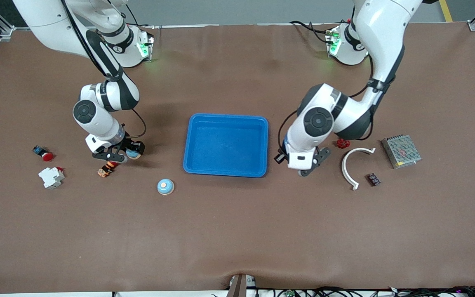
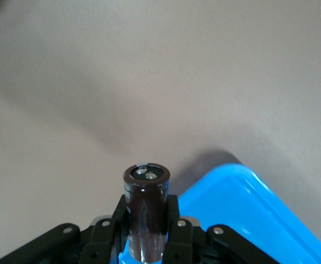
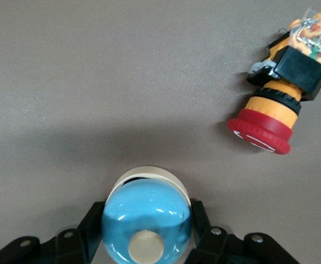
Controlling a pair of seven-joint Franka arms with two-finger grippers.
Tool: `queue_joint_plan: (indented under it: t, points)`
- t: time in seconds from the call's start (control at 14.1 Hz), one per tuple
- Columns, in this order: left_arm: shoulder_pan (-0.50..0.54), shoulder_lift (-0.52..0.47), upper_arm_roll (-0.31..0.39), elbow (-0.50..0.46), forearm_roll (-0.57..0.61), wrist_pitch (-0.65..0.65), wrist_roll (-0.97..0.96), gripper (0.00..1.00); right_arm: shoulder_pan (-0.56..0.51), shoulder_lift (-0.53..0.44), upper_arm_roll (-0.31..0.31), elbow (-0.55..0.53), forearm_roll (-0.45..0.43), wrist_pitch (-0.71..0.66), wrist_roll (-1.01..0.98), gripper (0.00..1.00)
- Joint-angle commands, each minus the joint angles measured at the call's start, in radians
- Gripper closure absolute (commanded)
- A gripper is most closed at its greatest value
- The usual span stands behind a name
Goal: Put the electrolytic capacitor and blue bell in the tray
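Observation:
The blue tray (image 1: 226,168) lies mid-table and holds nothing. My left gripper (image 1: 309,165) hangs just off the tray's end toward the left arm, shut on a dark brown electrolytic capacitor (image 2: 147,187) that stands upright between its fingers (image 2: 173,220). A corner of the tray (image 2: 248,209) shows under it. My right gripper (image 1: 129,154) is low at the table toward the right arm's end, its fingers (image 3: 200,220) pressed on both sides of a blue bell (image 3: 144,212) with a cream button. A second blue bell (image 1: 165,186) sits free, nearer the front camera.
Beside the right gripper lie an orange-and-red push button (image 1: 106,169) (image 3: 270,118), a white breaker (image 1: 51,177) and a small red button (image 1: 43,153). Toward the left arm's end lie a red knob (image 1: 343,143), a white curved piece (image 1: 355,165), a dark chip (image 1: 373,179) and a metal box (image 1: 401,151).

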Motion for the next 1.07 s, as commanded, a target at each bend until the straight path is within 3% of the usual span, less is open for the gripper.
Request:
queue_joint_plan:
  t: [0.0, 0.21, 0.57, 0.78, 0.99]
  points:
    - [-0.053, -0.001, 0.005, 0.033, 0.018, -0.023, -0.07, 1.0, 0.016, -0.006, -0.006, -0.004, 0.006, -0.003, 0.013, 1.0]
    - [-0.11, 0.023, 0.006, 0.073, 0.022, -0.023, -0.141, 1.0, 0.019, -0.038, -0.001, 0.021, 0.007, -0.083, 0.039, 1.0]
    - [-0.183, 0.108, 0.008, 0.096, 0.015, -0.005, -0.196, 1.0, 0.12, -0.094, 0.0, 0.241, 0.007, -0.494, 0.221, 1.0]
    - [-0.183, 0.14, 0.008, 0.082, 0.014, -0.015, -0.277, 1.0, 0.201, -0.082, 0.0, 0.304, 0.021, -0.499, 0.37, 1.0]
    - [-0.206, 0.178, 0.008, 0.065, 0.012, -0.017, -0.313, 1.0, 0.275, -0.046, -0.001, 0.382, 0.122, -0.487, 0.467, 1.0]
